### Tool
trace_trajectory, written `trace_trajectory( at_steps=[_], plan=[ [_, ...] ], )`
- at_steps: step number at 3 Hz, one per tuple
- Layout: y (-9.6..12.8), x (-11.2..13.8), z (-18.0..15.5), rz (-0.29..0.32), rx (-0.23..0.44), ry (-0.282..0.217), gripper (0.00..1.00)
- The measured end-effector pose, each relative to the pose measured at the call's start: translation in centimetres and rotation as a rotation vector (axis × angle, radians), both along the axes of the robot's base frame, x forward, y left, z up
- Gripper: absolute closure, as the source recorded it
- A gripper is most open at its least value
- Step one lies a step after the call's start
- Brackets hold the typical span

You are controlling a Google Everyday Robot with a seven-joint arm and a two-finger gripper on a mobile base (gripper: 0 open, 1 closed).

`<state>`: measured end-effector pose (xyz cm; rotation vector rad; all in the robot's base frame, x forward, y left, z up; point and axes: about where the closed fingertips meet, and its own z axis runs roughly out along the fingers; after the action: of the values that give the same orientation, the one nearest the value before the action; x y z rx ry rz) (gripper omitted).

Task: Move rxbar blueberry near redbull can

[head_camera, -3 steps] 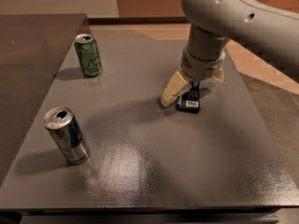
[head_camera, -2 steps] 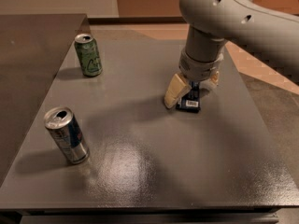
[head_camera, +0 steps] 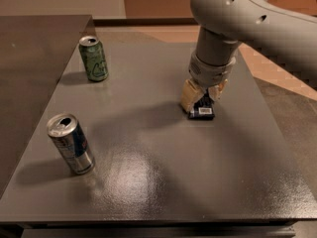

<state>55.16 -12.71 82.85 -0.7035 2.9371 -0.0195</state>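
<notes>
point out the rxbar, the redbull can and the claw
rxbar (head_camera: 202,112), camera view, its white label
redbull can (head_camera: 73,145), camera view, its blue side
claw (head_camera: 201,99), camera view, its tip, down at the rxbar

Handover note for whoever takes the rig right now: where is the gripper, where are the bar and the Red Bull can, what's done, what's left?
The gripper is down at the rxbar blueberry, which lies flat right of centre on the table; whether it has a grip cannot be told.
The redbull can stands upright at the near left, far from the bar. The green can stands at the far left.
Done: gripper is at the bar.
Left: bring the bar across to the redbull can and release it there.
</notes>
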Motion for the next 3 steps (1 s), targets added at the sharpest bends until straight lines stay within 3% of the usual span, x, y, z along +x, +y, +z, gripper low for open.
trace_trajectory(
  at_steps=[1,2,3],
  plan=[
    [0.0,0.0,0.6,0.000,0.000,0.000,0.88],
    [0.7,-0.6,2.1,0.072,0.019,-0.031,1.00],
    [2.1,-2.6,4.2,0.202,0.049,-0.060,1.00]
  ],
)
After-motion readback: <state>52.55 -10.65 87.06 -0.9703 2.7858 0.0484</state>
